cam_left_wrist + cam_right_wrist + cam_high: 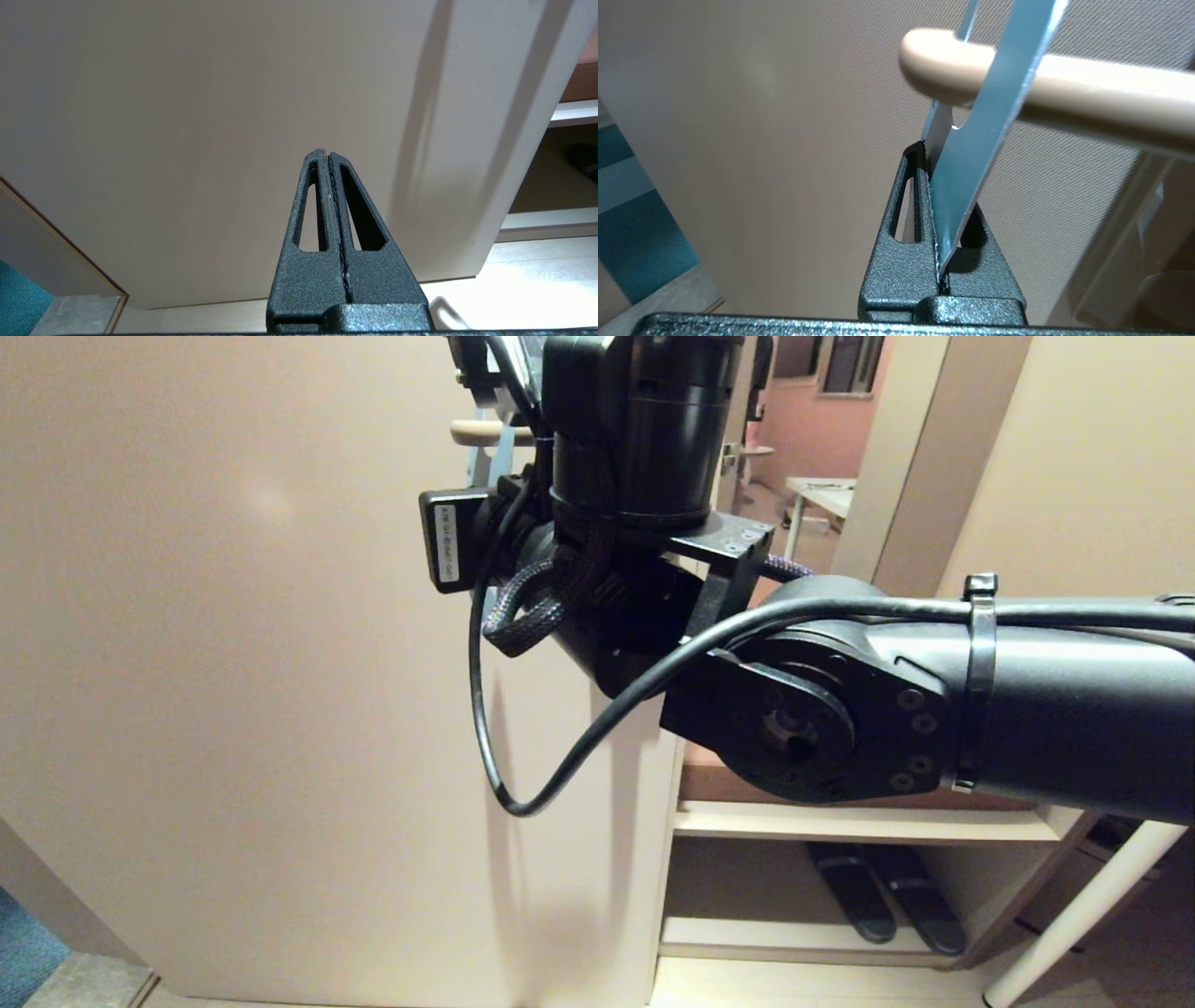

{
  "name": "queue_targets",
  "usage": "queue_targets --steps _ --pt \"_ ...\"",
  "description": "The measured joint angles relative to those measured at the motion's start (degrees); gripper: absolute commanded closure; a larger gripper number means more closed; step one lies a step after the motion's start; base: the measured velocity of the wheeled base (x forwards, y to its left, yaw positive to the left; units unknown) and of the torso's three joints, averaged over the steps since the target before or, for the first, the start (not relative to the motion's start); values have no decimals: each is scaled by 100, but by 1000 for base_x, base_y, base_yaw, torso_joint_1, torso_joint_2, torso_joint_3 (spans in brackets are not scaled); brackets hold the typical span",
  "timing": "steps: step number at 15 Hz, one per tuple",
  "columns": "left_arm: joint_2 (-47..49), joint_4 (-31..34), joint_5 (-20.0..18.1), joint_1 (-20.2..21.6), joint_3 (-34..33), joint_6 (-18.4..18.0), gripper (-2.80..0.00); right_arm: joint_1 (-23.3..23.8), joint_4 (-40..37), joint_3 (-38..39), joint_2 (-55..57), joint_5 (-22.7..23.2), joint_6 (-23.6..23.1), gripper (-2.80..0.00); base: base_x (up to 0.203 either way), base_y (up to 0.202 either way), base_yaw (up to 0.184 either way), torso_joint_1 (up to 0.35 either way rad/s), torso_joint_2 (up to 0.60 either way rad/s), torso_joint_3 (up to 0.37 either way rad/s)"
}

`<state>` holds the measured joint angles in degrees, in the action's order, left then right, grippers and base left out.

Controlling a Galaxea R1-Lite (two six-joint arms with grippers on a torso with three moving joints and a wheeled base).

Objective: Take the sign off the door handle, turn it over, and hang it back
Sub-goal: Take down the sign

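No lettering on the sign can be read in any view; the only label is a small white sticker (446, 542) on a black module of the right arm, its print too fine to make out.

The left gripper (328, 156) is held low before the plain beige door (210, 116), its two fingers pressed flat together with nothing between them, pointing at the door's lower part near the floor.

The right arm (934, 709) comes in from the right of the head view, bends at a large joint and rises so that its wrist fills the upper middle, hiding most of the work. The right gripper (930, 154) is clamped on the sign (971, 154), pinching the card edge-on between its fingers. The side of the card that shows is blue-grey, and a white face shows just at the fingertips. The sign stands tilted, running up from the gripper across the front of the door handle (1064, 93), the cream lever passing behind the card strip, so the card sits around the lever close to its rounded free end. In the head view only the tip of the handle (476, 432) and a pale-blue sliver of the sign (505, 448) show beside the wrist.
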<state>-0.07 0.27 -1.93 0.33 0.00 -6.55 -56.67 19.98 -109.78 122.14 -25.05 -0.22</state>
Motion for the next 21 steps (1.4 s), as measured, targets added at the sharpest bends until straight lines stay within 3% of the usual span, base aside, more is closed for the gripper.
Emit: queue_targets --steps 16,21 --pt "0 -2 0 0 0 3 0 -55 197 52 98 9 -134 0 0 0 0 0 0 0" --pt "0 -2 -2 0 0 3 0 -51 177 620 -286 87 -258 0 0 0 0 0 0 0"
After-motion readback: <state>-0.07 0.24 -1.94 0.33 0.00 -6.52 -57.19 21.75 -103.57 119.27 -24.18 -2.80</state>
